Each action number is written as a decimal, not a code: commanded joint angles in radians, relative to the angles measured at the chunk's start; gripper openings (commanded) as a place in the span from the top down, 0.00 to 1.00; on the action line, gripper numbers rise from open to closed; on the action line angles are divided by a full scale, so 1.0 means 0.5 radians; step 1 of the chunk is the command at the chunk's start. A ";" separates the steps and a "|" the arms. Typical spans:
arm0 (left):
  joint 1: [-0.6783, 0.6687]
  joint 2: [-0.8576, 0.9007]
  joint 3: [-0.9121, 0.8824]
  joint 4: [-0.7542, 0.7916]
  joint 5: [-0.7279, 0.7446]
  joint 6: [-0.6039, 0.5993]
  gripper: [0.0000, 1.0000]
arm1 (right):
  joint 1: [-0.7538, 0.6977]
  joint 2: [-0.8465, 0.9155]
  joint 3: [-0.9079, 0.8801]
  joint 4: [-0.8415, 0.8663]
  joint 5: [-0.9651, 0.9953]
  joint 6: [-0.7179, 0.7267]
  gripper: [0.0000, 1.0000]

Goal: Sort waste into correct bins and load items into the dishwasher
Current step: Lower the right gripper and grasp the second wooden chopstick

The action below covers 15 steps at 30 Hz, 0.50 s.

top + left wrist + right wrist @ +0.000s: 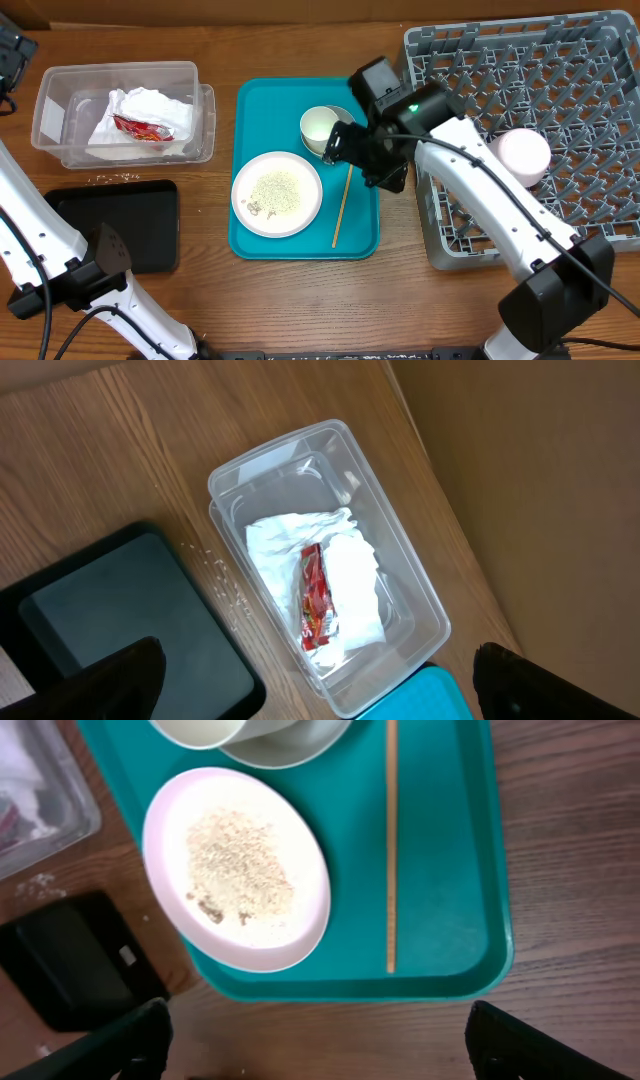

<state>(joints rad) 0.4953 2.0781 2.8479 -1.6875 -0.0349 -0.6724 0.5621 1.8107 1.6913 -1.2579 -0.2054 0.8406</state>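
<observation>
The crumpled white napkin [150, 105] [350, 580] and red wrapper [140, 127] [315, 600] lie in the clear tub [60, 90] [400, 560]. The black tray [120, 215] [110, 610] is beside it. The pink-white plate [277, 193] [235, 870] holds rice-like bits on the teal tray [260, 110] [450, 870]. A white cup [320, 127] [200, 730] sits in the grey bowl [340, 112] [290, 745]. One chopstick [342, 205] [391, 850] lies right of the plate. A pink bowl [523, 155] sits upturned in the grey rack [560, 70]. My right gripper [352, 150] [320, 1040] is open and empty above the tray. My left gripper [10, 50] [315, 680] is open and empty above the tub.
Loose rice bits [118, 178] [215, 575] lie on the wood between the tub and the black tray. The rack's left edge stands close to the teal tray's right side. A wall runs behind the tub.
</observation>
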 commanded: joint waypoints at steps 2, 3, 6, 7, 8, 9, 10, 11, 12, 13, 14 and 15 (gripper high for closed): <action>-0.001 0.019 -0.001 -0.004 -0.019 0.044 0.00 | 0.110 -0.002 -0.130 0.007 0.222 0.240 0.05; -0.001 0.019 -0.001 -0.004 -0.019 0.044 0.00 | 0.130 -0.002 -0.158 0.014 0.246 0.278 0.05; -0.001 0.019 -0.001 -0.004 -0.020 0.044 0.00 | 0.163 -0.002 -0.217 0.053 0.269 0.327 0.06; -0.001 0.019 -0.001 -0.004 -0.020 0.044 0.00 | 0.169 -0.002 -0.237 0.077 0.269 0.327 0.06; -0.001 0.019 -0.001 -0.004 -0.019 0.044 0.00 | 0.172 -0.002 -0.255 0.102 0.270 0.328 0.08; -0.001 0.019 -0.001 -0.004 -0.019 0.044 0.00 | 0.175 0.001 -0.272 0.129 0.272 0.340 0.09; -0.001 0.019 -0.001 -0.004 -0.019 0.044 0.00 | 0.179 0.001 -0.294 0.157 0.288 0.375 0.10; -0.001 0.019 -0.001 -0.004 -0.019 0.044 0.00 | 0.182 0.001 -0.316 0.194 0.304 0.400 0.11; -0.001 0.019 -0.001 -0.004 -0.020 0.044 0.00 | 0.187 0.001 -0.346 0.242 0.327 0.428 0.11; -0.001 0.019 -0.001 -0.004 -0.020 0.044 0.00 | 0.188 0.001 -0.375 0.297 0.339 0.449 0.11; -0.001 0.019 -0.001 -0.004 -0.020 0.044 0.00 | 0.188 0.001 -0.412 0.362 0.344 0.468 0.11; -0.001 0.019 -0.001 -0.004 -0.020 0.044 0.00 | 0.188 0.002 -0.442 0.425 0.343 0.468 0.11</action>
<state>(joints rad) 0.4953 2.0781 2.8479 -1.6875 -0.0349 -0.6724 0.6498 1.8111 1.5055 -1.0794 -0.0696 1.0275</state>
